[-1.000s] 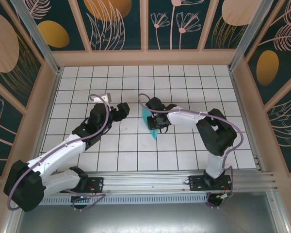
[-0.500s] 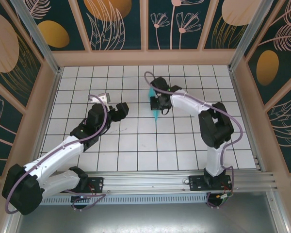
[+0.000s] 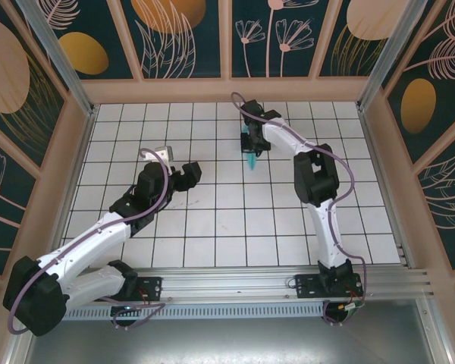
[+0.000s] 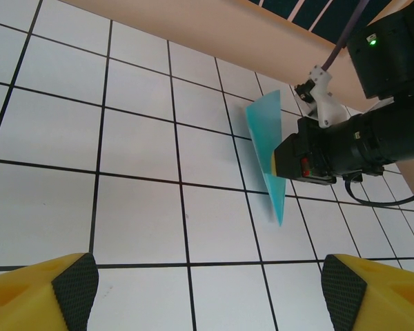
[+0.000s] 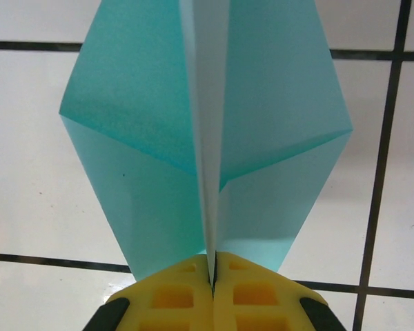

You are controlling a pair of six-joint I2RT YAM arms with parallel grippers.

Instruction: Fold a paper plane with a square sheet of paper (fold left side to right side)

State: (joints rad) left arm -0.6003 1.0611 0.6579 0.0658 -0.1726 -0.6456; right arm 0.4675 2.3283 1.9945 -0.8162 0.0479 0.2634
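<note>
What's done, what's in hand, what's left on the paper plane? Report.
Done: the folds look finished, giving a creased, pointed paper plane. In hand: the right claw is shut on its centre fold. The left claw is open and empty. Left: probably only setting it down or releasing it.

White-tiled table [image 3: 205,227], thin black grid lines throughout.

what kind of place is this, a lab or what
Probably a robot test cell: a white gridded tabletop walled by leaf-patterned panels, with a left arm and right arm bolted to an aluminium rail.
</note>
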